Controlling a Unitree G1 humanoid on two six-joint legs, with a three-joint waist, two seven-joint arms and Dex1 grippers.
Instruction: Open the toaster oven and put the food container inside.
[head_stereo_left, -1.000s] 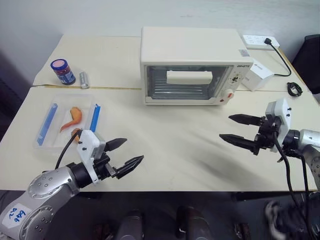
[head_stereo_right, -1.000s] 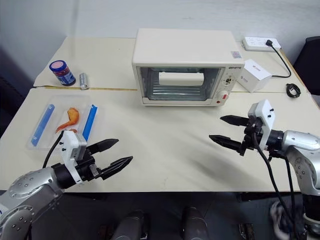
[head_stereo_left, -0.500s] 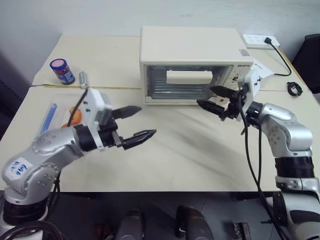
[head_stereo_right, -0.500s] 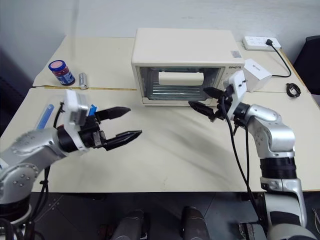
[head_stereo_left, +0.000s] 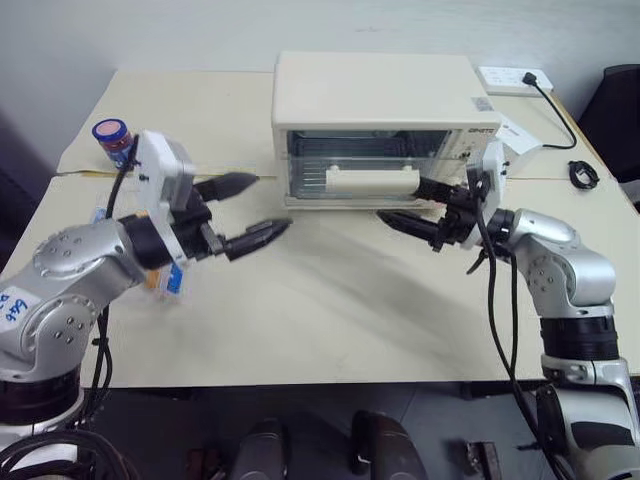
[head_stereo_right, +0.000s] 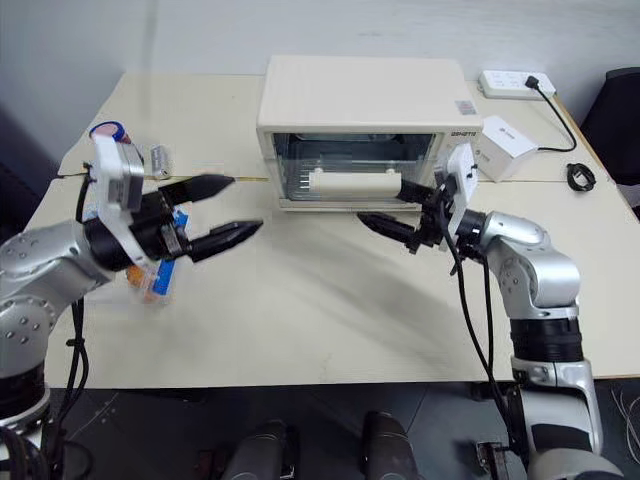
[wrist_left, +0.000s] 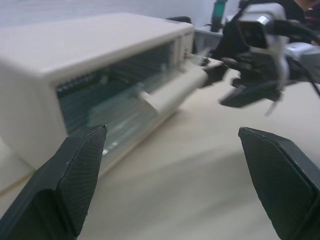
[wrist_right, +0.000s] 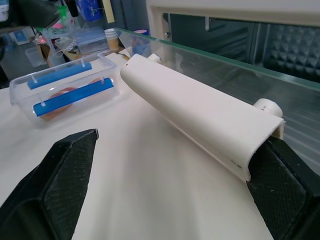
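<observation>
The cream-white toaster oven (head_stereo_left: 375, 95) stands at the back middle of the table. Its glass door leans out partway, and the white bar handle (head_stereo_left: 370, 182) sits low. My right gripper (head_stereo_left: 400, 200) is open at the handle's right end, one finger at the bar and one out in front of it. In the right wrist view the handle (wrist_right: 195, 120) runs up against one finger (wrist_right: 282, 182). My left gripper (head_stereo_left: 262, 205) hangs open and empty in the air left of the oven. The clear food container (wrist_right: 65, 90) with blue strips lies at the table's left, mostly hidden behind my left arm.
A small blue jar (head_stereo_left: 110, 135) and a little silver can stand at the back left. Right of the oven are a small white box (head_stereo_right: 500, 140), a power strip (head_stereo_left: 512, 78) and a black cable (head_stereo_left: 580, 175). A bare stretch of table lies in front of the oven.
Both arms rose and closed in on the oven. My right gripper went left to the handle. The handle now sits lower and the door leans open.
</observation>
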